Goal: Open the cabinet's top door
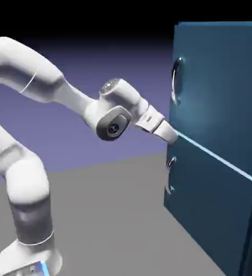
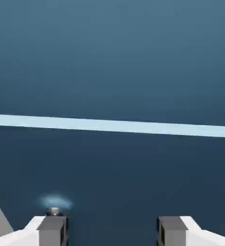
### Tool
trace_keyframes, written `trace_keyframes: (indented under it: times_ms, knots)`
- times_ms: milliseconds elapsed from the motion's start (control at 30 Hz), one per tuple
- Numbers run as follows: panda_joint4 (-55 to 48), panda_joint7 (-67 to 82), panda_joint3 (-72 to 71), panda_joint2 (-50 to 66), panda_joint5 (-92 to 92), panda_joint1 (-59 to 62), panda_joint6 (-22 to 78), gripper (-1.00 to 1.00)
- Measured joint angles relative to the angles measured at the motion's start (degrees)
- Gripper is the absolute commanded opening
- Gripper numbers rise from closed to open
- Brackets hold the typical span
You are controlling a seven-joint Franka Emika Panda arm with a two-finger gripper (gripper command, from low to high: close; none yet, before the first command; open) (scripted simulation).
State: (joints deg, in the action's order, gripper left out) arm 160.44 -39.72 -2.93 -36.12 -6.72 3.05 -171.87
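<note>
Two flat dark teal-blue door panels are seen on the tall box-shaped cabinet [image 1: 214, 140] at the exterior view's right, divided by a pale blue strip [image 2: 112, 126]. On the larger upper door [image 1: 219, 86], a curved silver metal handle [image 1: 175, 81] is mounted near the edge; a similar lower handle [image 1: 170, 175] is fixed below the strip. The white two-finger gripper [image 2: 113, 230] is pointed at the cabinet near the strip, its fingers spread wide apart, with nothing held.
</note>
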Motion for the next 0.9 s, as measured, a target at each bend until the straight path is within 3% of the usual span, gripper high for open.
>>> trace_keyframes:
  times_ms: [900]
  knots:
    - [-5.6,27.4,-29.4,-34.7,-67.3,37.4,21.4,0.00]
